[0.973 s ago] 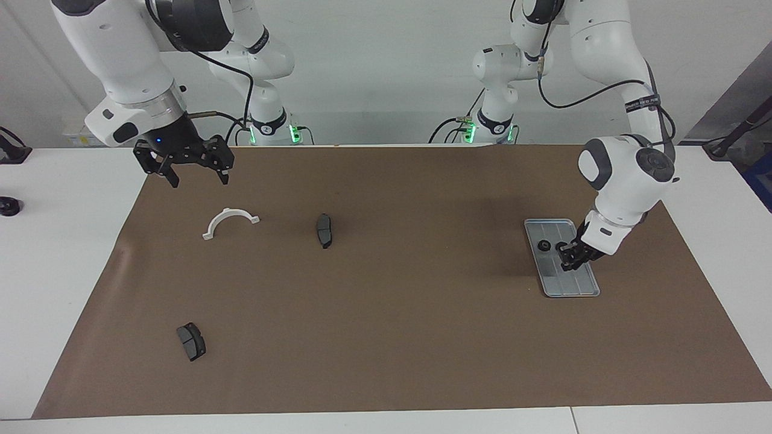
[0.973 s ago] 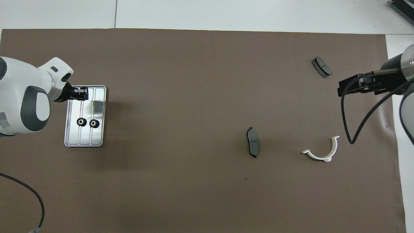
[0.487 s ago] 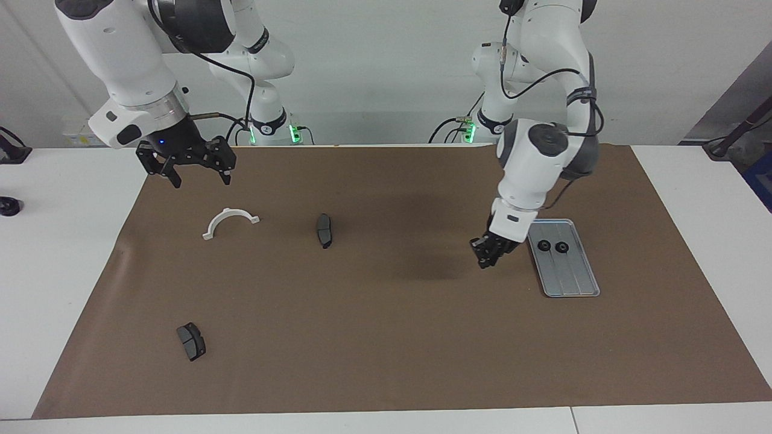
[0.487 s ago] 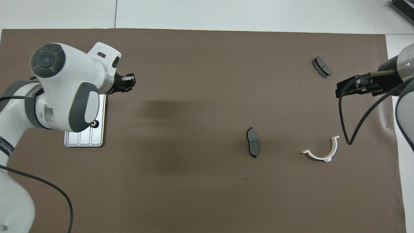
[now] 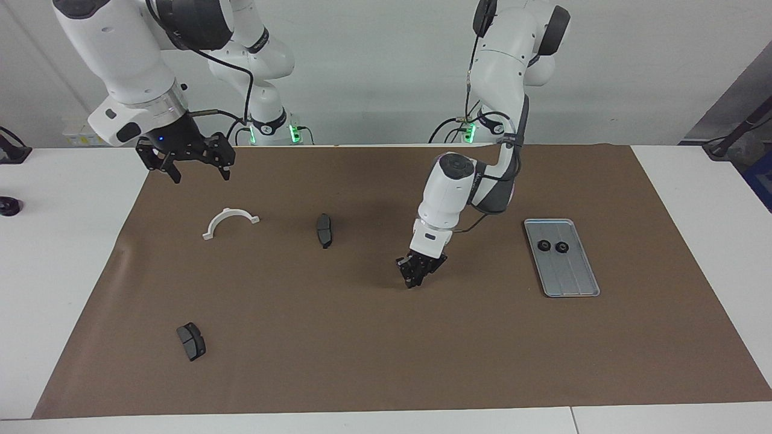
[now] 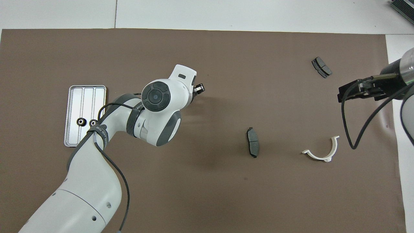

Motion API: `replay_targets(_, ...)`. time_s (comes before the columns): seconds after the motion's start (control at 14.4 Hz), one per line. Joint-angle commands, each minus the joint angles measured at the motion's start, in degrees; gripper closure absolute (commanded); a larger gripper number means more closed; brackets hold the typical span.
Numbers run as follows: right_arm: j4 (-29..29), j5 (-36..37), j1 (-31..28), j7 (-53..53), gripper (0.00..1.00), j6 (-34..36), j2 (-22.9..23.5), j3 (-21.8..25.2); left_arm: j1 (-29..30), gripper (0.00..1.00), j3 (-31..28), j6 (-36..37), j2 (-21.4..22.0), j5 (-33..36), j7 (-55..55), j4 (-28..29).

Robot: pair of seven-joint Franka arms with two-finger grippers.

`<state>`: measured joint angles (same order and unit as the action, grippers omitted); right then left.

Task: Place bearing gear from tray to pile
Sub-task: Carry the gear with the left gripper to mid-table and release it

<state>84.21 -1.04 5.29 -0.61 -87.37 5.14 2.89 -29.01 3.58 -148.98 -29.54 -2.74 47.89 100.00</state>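
While my shut left gripper [image 5: 416, 278] hangs mid-mat, the pile's nearest brake pad [image 5: 324, 230] lies toward the right arm's end.

Evenly and brightly lit from above — no harsh glare on the brown mat [image 5: 386, 337]. Soft, diffuse shadow on the mat under the left arm [image 5: 458, 193], fainter ones beside the small parts. Mild sheen on the tray [image 6: 84, 97]. Sharp across both views — no motion blur.
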Motion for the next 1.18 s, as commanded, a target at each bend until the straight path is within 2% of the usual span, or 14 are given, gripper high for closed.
replay_targets(0.0, 0.87, -0.98, -0.81, 1.4, 0.0, 0.97, -0.92, -0.25, -1.57, 0.98, -1.04, -1.23, -1.13, 0.02, 0.62, -0.51)
replay_targets(0.14, 1.74, -0.89, -0.8, 1.4, 0.0, 1.06, -1.45, -0.25, -2.71, 0.89, -1.04, -1.67, -1.84, -0.07, 0.71, -0.77)
replay_targets(0.21, 2.27, -0.89, -0.81, 1.4, 0.0, 0.97, -1.54, -0.25, -2.71, 0.65, -1.12, -1.58, -1.84, -0.07, 0.71, -0.77)
replay_targets(0.28, 2.28, -0.89, -0.81, 1.48, 0.0, 0.8, -1.45, -0.25, -2.71, 0.23, -1.12, -1.67, -1.84, -0.07, 0.63, -0.51)
replay_targets(0.35, 2.28, -0.89, -0.81, 1.49, 0.0, 0.71, -1.19, -0.25, -2.8, 0.0, -1.12, -1.58, -1.84, -0.07, 0.63, -0.51)
replay_targets(0.56, 2.28, -0.8, -0.72, 1.57, 0.0, 0.45, -0.4, -0.34, -2.71, 0.0, -1.47, 2.7, -1.14, 0.02, 0.71, -1.03)
replay_targets(0.7, 2.1, -0.8, -0.28, 1.57, 0.0, -0.95, 1.09, -0.43, -1.23, 0.0, -1.74, 11.12, 3.41, 0.28, 0.54, -1.04)
replay_targets(0.97, 0.35, -0.45, 2.53, 1.31, 0.0, -6.74, 6.44, -0.87, 7.02, 0.0, -1.65, 23.08, 10.28, 0.46, -0.86, -0.51)
replay_targets(1.11, -2.98, -0.36, 5.24, 0.79, 0.0, -8.16, 11.53, -0.87, 12.11, 0.0, -1.65, 28.54, 13.0, 0.46, -3.06, 0.02)
